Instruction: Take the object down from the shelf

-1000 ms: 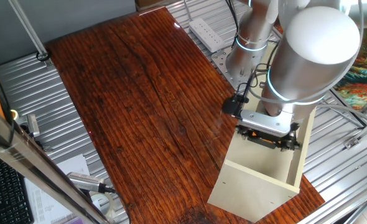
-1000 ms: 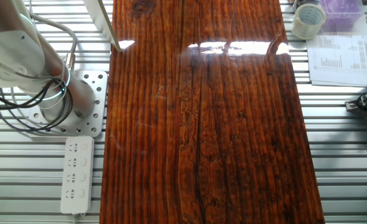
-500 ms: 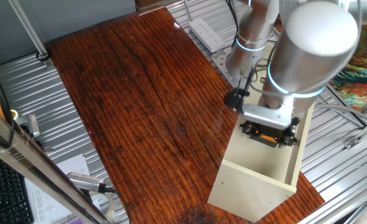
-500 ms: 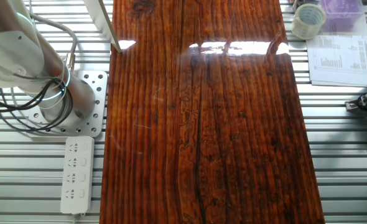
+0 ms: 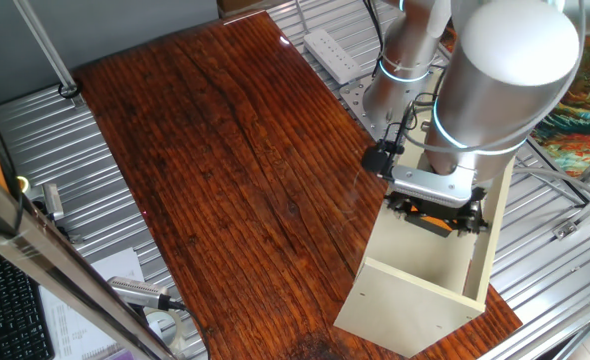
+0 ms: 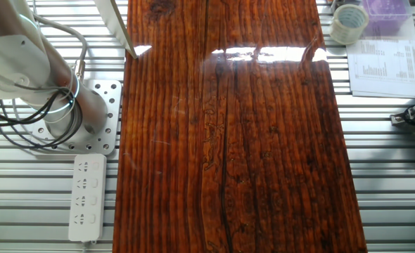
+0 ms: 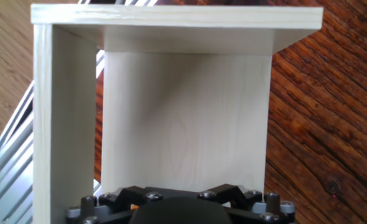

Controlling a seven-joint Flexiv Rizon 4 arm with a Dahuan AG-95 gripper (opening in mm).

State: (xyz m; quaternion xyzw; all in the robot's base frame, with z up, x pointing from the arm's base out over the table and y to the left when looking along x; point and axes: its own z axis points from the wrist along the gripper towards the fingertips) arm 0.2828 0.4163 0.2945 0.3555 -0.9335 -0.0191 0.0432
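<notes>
Wooden table (image 5: 215,170) with dark red grain fills most of both fixed views, sitting on ribbed metal decking (image 6: 46,204). Robot arm (image 5: 495,80) is the biggest thing on it: a grey cylinder body that blocks much of the shelf from one fixed view. Its base (image 6: 74,119) bolts to a perforated plate beside the table edge, with black cables looped around it.

Shelf (image 5: 425,290): long cream box of flat panels, open face up toward the arm, lying at the table's near right corner. In the hand view the shelf (image 7: 183,124) shows one side wall, a far end panel and a pale inner floor.

Around: white power strip (image 6: 86,197) on the decking just below the arm base; sheet of paper (image 6: 383,67) and a roll of tape (image 6: 349,22) off the far side of the table.

Gripper (image 5: 437,212) is above the shelf opening. Box (image 5: 433,222): only a sliver of orange shows, directly under the gripper's dark body. Button and base not visible. Fingers are spread wide and do not hold the box.
</notes>
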